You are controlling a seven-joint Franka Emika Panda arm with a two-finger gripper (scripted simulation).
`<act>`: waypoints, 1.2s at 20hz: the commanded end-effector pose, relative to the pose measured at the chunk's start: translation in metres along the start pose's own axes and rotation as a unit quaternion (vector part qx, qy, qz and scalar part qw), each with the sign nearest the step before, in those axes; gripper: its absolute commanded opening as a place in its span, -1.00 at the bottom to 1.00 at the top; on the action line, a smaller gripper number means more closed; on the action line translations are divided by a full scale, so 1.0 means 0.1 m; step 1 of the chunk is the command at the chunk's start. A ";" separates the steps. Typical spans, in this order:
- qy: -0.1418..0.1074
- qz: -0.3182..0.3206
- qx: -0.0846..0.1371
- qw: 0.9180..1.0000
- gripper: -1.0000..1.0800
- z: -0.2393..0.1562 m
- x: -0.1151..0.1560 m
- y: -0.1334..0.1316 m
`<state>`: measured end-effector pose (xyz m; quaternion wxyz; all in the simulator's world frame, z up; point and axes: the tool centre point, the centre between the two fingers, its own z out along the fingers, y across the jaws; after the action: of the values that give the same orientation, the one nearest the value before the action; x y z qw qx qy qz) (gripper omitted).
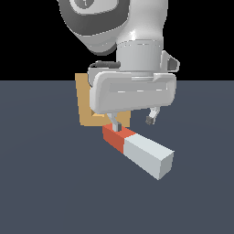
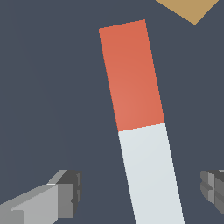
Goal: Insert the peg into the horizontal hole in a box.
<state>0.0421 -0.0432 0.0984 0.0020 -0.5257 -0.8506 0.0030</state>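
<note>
While our gripper [image 2: 140,192] hangs with fingers [image 2: 65,192] spread wide, we judge the peg [image 1: 139,148] rigid, flat-sided, best pinched across its pale grey-white section.

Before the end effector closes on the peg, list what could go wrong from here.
1. The fingers straddle the peg's white section, off from its middle; gripped there, it may tilt once lifted.
2. The peg lies slightly skewed between the open fingers in the wrist view, so closing may twist it rather than clamp it squarely.
3. The box stands close behind the end effector, mostly hidden in the exterior view; lifting and turning the peg risks knocking it.
</note>
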 end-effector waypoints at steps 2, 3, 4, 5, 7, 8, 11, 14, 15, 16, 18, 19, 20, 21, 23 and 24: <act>0.000 -0.037 -0.002 0.999 0.92 0.09 -0.08 0.07; 0.000 -0.045 -0.002 0.999 0.92 0.11 -0.09 0.08; 0.000 -0.053 -0.002 0.999 0.92 0.13 -0.11 0.10; 0.000 -0.060 -0.003 0.998 0.92 0.15 -0.13 0.12; 0.000 -0.073 -0.003 0.997 0.92 0.18 -0.15 0.14; 0.000 -0.078 -0.003 0.997 0.92 0.20 -0.16 0.16; 0.000 -0.090 -0.004 0.996 0.92 0.22 -0.18 0.18; 0.000 -0.095 -0.004 0.995 0.92 0.24 -0.19 0.20; 0.000 -0.095 -0.004 0.995 0.92 0.24 -0.19 0.20; 0.000 -0.093 -0.003 0.996 0.92 0.23 -0.18 0.19; 0.000 -0.093 -0.003 0.996 0.92 0.25 -0.19 0.19; 0.000 -0.093 -0.003 0.996 0.92 0.27 -0.19 0.19; 0.000 -0.093 -0.003 0.996 0.92 0.30 -0.18 0.19; 0.000 -0.093 -0.003 0.996 0.92 0.33 -0.19 0.19; 0.000 -0.094 -0.003 0.996 0.92 0.42 -0.18 0.19; 0.000 -0.094 -0.003 0.996 0.92 0.47 -0.18 0.19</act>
<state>0.0677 -0.0511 0.0588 -0.0006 -0.4435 -0.8962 -0.0002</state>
